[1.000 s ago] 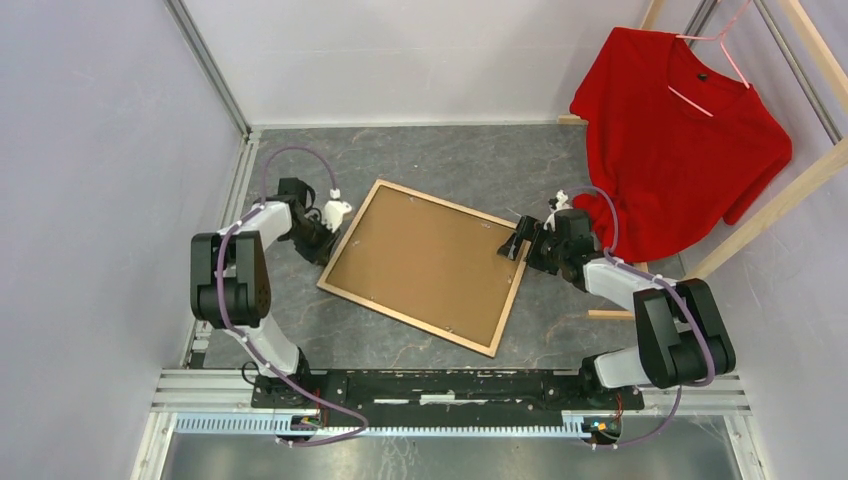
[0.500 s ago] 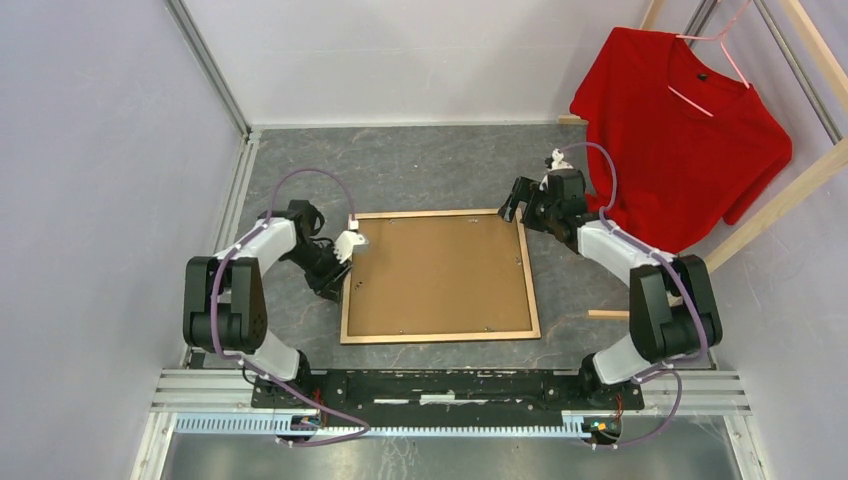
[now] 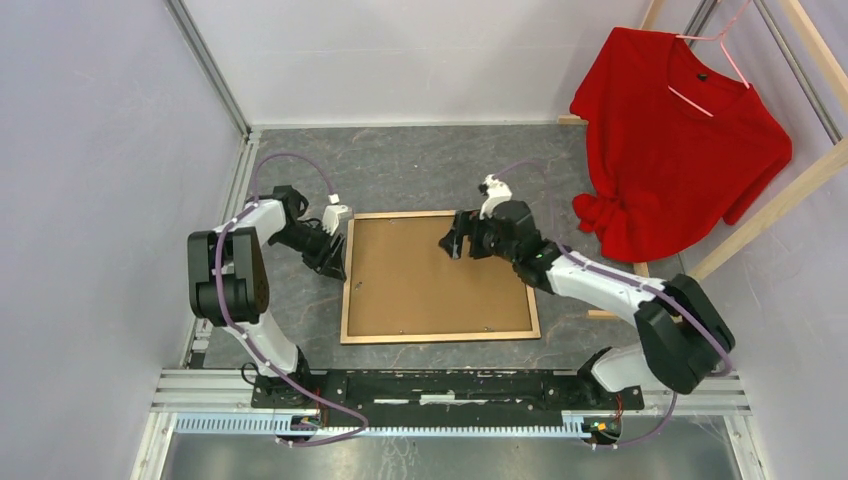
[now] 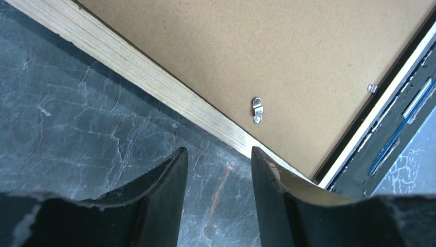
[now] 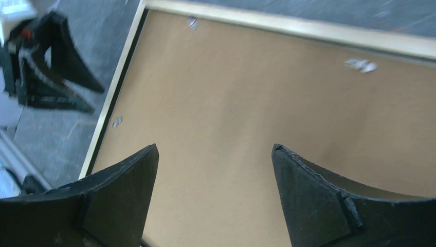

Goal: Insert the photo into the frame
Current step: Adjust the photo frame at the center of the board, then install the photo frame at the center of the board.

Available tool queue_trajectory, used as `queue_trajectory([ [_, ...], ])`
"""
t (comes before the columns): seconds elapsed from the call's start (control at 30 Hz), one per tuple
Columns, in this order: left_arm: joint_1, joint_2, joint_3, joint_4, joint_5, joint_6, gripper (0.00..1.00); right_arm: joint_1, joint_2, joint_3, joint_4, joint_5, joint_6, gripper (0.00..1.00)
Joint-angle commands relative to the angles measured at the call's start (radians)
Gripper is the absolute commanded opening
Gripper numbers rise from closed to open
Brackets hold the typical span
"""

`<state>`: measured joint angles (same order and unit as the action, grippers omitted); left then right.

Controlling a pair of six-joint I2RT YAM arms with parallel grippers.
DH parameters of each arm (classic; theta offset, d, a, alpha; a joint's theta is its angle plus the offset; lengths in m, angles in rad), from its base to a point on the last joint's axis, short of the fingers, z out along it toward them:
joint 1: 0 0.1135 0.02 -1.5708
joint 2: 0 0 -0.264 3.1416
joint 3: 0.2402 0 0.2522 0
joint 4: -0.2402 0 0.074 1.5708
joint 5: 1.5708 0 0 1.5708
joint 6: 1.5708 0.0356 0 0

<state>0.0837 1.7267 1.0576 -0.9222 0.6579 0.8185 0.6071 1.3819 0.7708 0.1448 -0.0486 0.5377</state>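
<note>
The frame (image 3: 440, 334) lies back side up on the grey table, showing its light wood rails, with the plain brown backing board (image 3: 430, 285) inside it. The photo is hidden or out of view. My left gripper (image 3: 333, 258) is open and empty on the table just outside the frame's left rail (image 4: 154, 87), one finger (image 4: 265, 170) beside the rail. My right gripper (image 3: 452, 243) is open and empty, hovering over the backing board (image 5: 231, 103) near the frame's far rail (image 5: 308, 31).
Small metal clips (image 4: 257, 110) sit along the frame's inner edge. A red T-shirt (image 3: 680, 130) hangs on a wooden rack (image 3: 770, 200) at the far right. Walls close off the left and far sides. The arms' mounting rail (image 3: 450, 385) runs along the near edge.
The frame has turned from skewed to square with the table. My right gripper has moved left from the frame's far right corner to over the backing board. My left gripper has shifted slightly along the left rail.
</note>
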Motion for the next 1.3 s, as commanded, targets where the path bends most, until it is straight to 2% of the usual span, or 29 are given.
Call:
queue_trajectory([
  [0.0,0.005,0.048,0.041,0.017,0.069,-0.06,0.55,0.098,0.08,-0.027,0.19,-0.037,0.059,0.86],
  [0.17,0.006,0.089,0.038,0.036,0.086,-0.067,0.47,0.228,0.211,0.033,0.267,-0.059,0.116,0.83],
  [0.4,0.006,0.14,0.043,0.037,0.087,-0.074,0.25,0.305,0.401,0.131,0.404,-0.16,0.25,0.76],
  [0.53,0.006,0.134,0.036,0.039,0.081,-0.068,0.22,0.34,0.479,0.2,0.433,-0.185,0.278,0.74],
  [0.9,0.006,0.129,0.04,0.066,0.025,-0.1,0.18,0.411,0.64,0.373,0.359,-0.176,0.268,0.74],
  [1.27,0.006,0.112,0.04,0.067,0.013,-0.108,0.18,0.421,0.703,0.414,0.334,-0.154,0.254,0.74],
])
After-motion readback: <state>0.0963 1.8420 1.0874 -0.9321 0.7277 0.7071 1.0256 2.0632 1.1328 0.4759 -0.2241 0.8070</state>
